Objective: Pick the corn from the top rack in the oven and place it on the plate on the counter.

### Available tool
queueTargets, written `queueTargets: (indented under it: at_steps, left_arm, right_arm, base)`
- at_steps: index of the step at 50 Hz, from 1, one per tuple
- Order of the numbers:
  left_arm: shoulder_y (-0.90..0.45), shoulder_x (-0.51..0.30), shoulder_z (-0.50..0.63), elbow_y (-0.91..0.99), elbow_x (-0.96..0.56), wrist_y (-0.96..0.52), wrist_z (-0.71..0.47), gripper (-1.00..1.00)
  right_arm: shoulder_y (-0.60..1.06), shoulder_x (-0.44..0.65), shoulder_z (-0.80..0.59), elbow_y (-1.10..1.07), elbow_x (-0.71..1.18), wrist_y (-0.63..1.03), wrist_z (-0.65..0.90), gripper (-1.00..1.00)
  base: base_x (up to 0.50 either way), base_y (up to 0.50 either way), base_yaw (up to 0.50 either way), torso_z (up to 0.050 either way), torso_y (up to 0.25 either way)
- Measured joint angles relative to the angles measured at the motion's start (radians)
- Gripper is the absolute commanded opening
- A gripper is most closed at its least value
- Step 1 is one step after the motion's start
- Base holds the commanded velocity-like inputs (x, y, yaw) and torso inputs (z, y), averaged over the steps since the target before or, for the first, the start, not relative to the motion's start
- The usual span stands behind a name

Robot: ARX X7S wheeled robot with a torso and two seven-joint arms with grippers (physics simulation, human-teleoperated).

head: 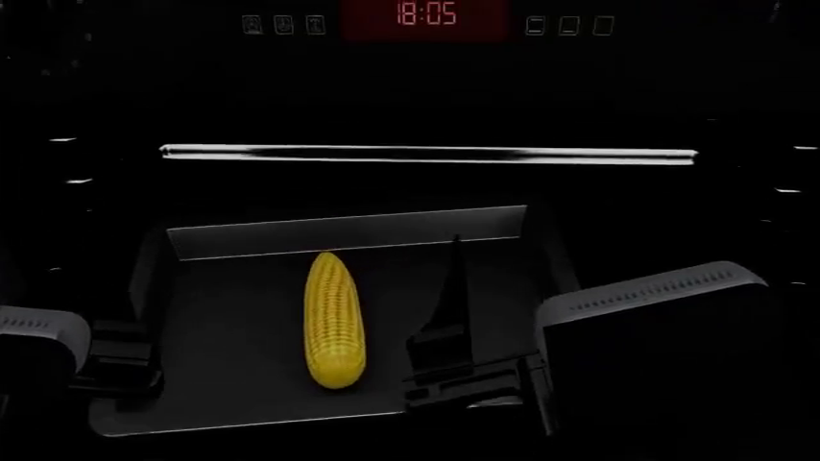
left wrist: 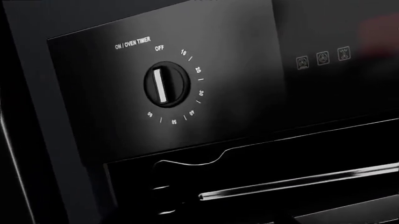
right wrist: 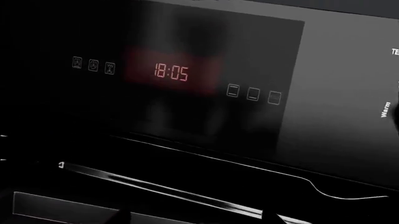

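Corn (head: pixel 334 320) lying alone on top rack (head: pixel 230 346), oven (head: pixel 423 86) behind, end effector states impossible to tell.

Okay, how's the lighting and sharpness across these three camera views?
Head view: very dark; only the corn, the clock display and a glare streak on the handle stand out. Left wrist view: dim, with a sharp timer knob. Right wrist view: dim, hazy red glow around the clock.

A black timer knob (left wrist: pixel 166 84) with a silver stripe points to OFF on its dial.
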Motion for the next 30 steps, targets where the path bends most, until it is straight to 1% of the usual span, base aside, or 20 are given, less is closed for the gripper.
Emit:
queueTargets:
  at_steps: [2,30]
  left_arm:
    - [0.000,-0.001,0.001,-0.001,-0.002,0.000,-0.002,1.00]
    - [-0.012,-0.020,0.034,0.008,-0.004,-0.037,-0.035,1.00]
  right_arm:
    - [0.000,0.001,0.000,0.001,0.001,-0.001,0.001,1.00]
    - [-0.001,0.016,-0.013,-0.008,0.022,0.015,0.008,1.00]
  base:
    - [0.30,0.00,0.00,0.000,0.000]
    - [0.00,0.00,0.00,0.000,0.000]
